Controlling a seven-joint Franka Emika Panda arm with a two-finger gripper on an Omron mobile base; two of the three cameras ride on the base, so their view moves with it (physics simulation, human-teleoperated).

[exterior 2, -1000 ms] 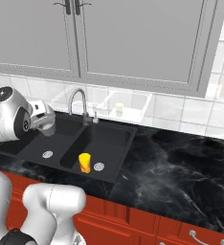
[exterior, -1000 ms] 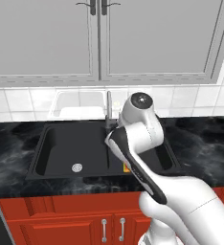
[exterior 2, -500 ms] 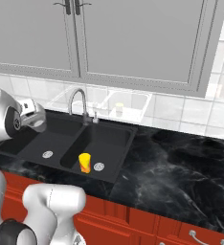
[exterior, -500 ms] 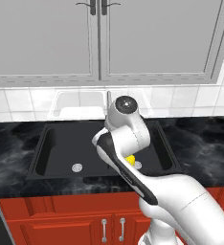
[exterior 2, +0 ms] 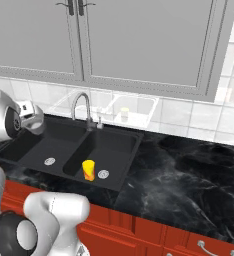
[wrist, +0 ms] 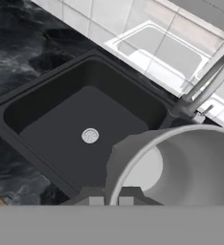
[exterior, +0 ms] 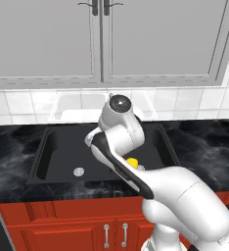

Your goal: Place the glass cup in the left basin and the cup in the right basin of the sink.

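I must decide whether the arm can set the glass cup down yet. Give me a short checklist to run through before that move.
1. Glass cup held in the pincer: ok, it sits right at the fingertips.
2. Cup over the left basin: ok by the hand view.
3. Left basin floor free around its drain: ok.
4. Yellow cup already standing in the right basin: ok.
5. Clear of the faucet: cannot tell.

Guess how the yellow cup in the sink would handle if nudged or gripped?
The yellow cup stands upright in the narrower basin, taller than wide, so a high push would probably tip it. Being round, it would likely roll once down. Its smooth side may slip in a loose grip.
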